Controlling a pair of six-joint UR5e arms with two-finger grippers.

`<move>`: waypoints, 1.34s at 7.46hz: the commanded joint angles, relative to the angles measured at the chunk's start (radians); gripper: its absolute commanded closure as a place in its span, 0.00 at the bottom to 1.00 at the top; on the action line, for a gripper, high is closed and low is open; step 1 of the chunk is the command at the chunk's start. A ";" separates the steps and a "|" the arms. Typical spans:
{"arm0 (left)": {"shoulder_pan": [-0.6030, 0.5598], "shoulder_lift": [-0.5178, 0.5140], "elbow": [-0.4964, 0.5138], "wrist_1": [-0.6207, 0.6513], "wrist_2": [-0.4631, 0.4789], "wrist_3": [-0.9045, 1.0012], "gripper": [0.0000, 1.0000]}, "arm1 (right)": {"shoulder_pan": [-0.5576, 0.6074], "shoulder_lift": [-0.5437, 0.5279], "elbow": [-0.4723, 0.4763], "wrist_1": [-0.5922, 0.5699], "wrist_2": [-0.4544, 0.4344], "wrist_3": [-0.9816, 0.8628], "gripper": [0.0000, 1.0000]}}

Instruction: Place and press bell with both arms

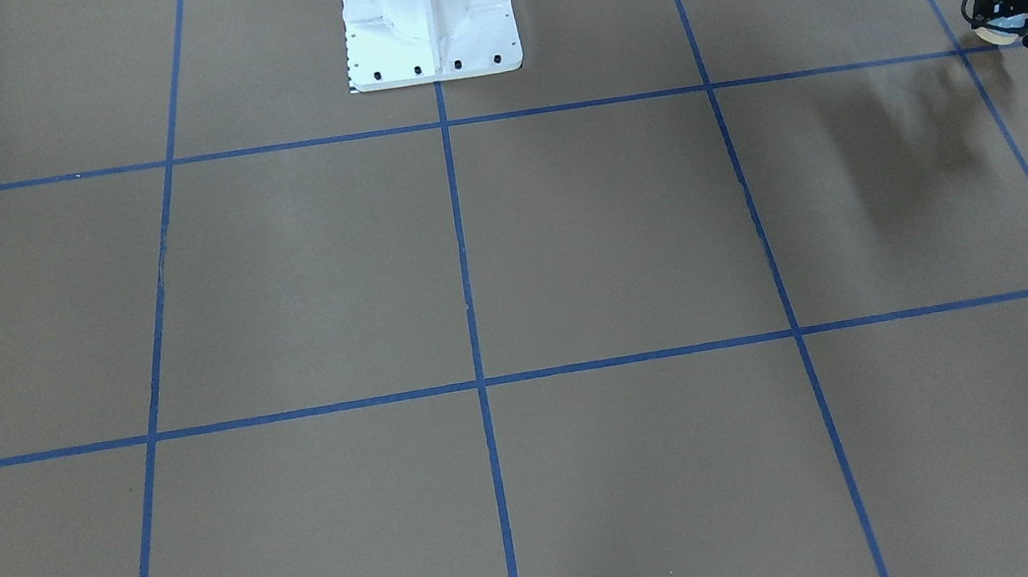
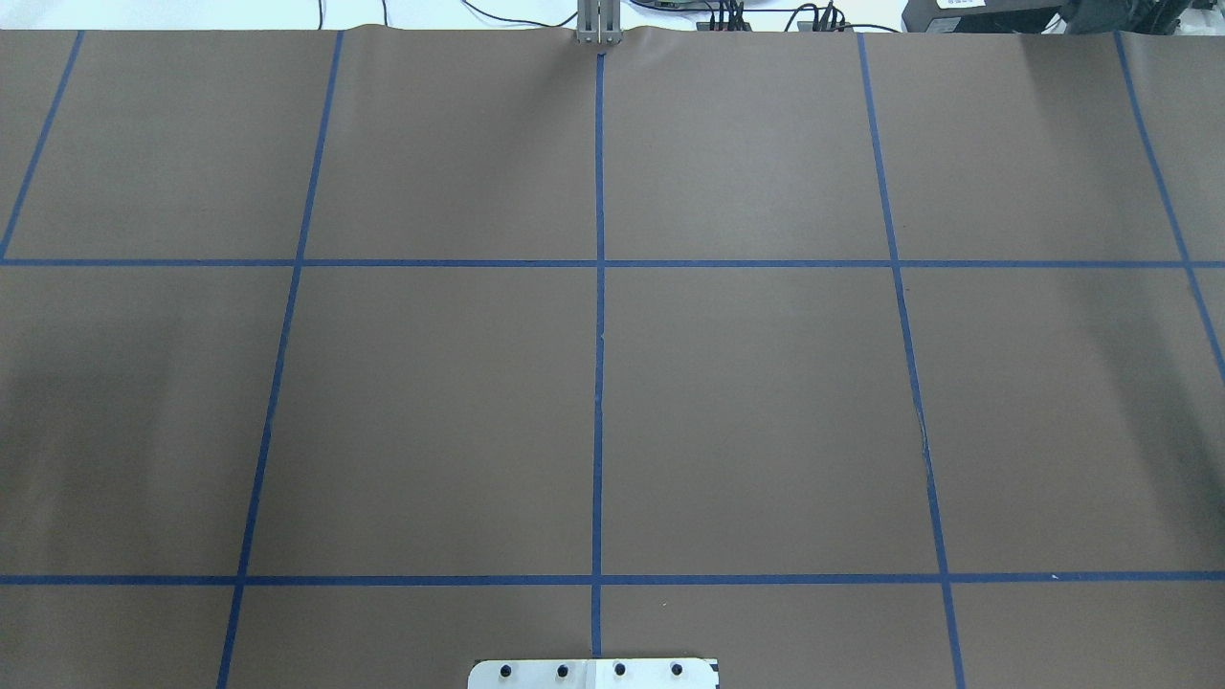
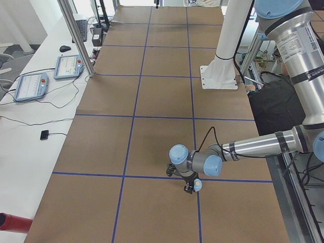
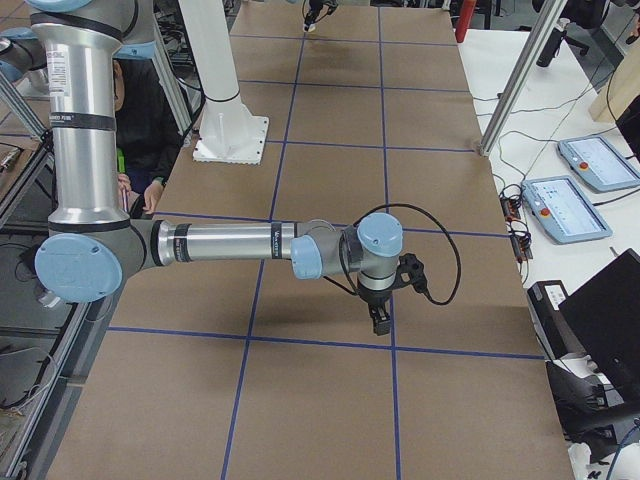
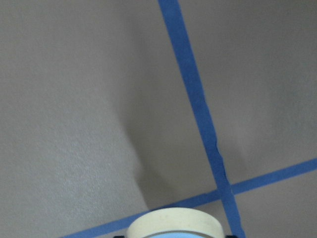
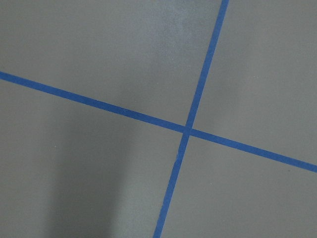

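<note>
A: Where is the bell?

B: In the left end effector, out at the robot's left end of the counter. The fingers are clamped on it. It sits close to a crossing of the blue tape lines.

A: Is it standing on the counter?

B: Hard to say. In the left wrist view the cream base shows above the light-blue dome, so it seems to be held on its side. I cannot tell whether it touches the brown surface.

A: And the left arm?

B: It reaches out low over the counter, with the wrist bent down.

A: What about the right end effector?

B: It points down near another tape crossing at the opposite end, well apart from the bell. Only the side camera shows it, so I cannot tell whether its fingers are apart or together. The right arm stretches out level towards it.

A: Anything else?

B: The white pedestal, bolted at the robot's edge of the counter.
</note>
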 commanded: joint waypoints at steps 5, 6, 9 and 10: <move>-0.079 -0.460 0.014 0.442 0.011 -0.001 0.89 | -0.002 0.003 0.000 0.000 0.000 0.002 0.00; -0.079 -0.541 0.015 0.534 0.010 -0.004 0.89 | 0.000 0.004 0.002 0.002 0.000 0.002 0.00; -0.068 -0.749 0.072 0.679 0.002 -0.080 0.88 | 0.000 0.009 0.003 0.002 0.000 0.002 0.00; -0.033 -0.814 0.103 0.682 0.002 -0.143 0.88 | 0.000 0.009 0.003 0.002 0.000 0.002 0.00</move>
